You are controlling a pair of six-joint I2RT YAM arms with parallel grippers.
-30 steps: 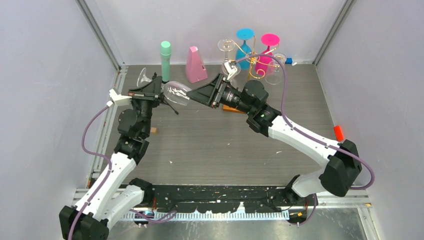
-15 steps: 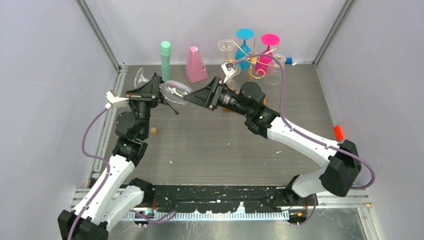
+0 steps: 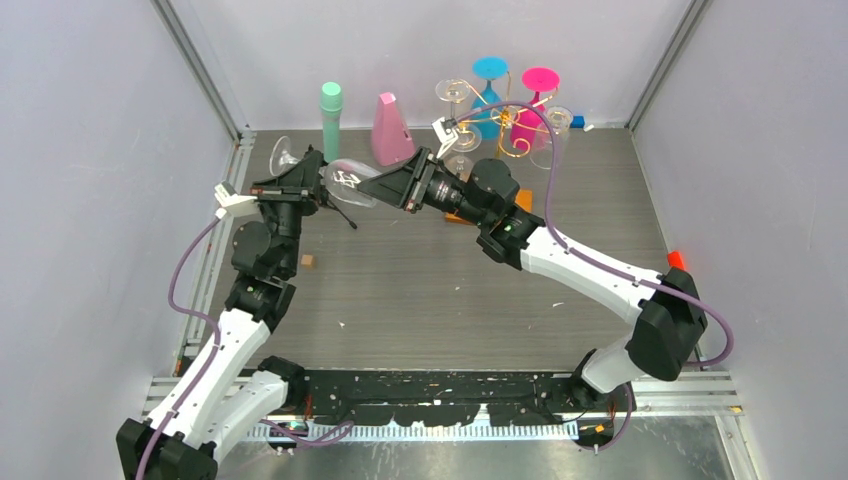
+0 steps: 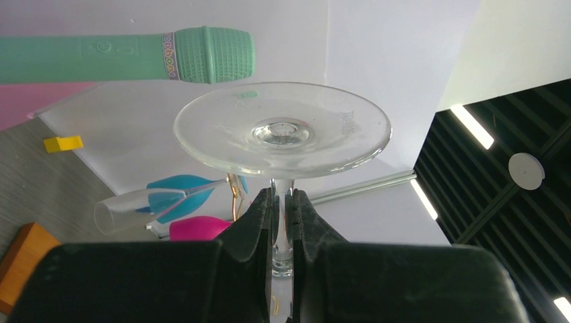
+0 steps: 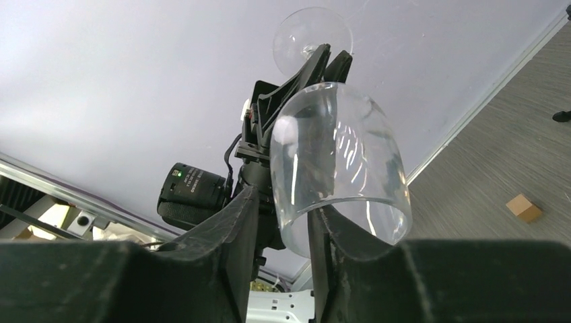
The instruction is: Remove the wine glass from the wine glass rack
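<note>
Wine glass (image 3: 350, 180) is off the wine glass rack (image 3: 514, 150), held on its side in mid-air btwn my two arms, over the back-left part of the counter (image 3: 420, 300). Nearest me, both arm bases sit at the counter's near edge. Left arm (image 3: 235, 335) goes up the left side and right arm (image 3: 590, 270) sweeps in from the right. A small tan block (image 3: 308, 261) lies on the counter just beside the left arm. Left jaws are closed tight on the glass stem right under the foot, w/ the foot facing left and the bowl pointing right. Right jaws meet the bowl at its rim. On the wrist cam they're only narrowly parted, one side outside the bowl wall and the other apparently inside, but I can't tell if they actually grip it. Farther back, by the rear wall, a mint-green microphone (image 3: 331, 112) and a pink wedge (image 3: 391, 130) stand upright. At back centre-right is the rack, well apart from the held glass, w/ a blue glass (image 3: 489, 80), a pink glass (image 3: 537, 95) and clear glasses (image 3: 452, 92) hanging on it. Its base is partly hidden behind the right arm.
</note>
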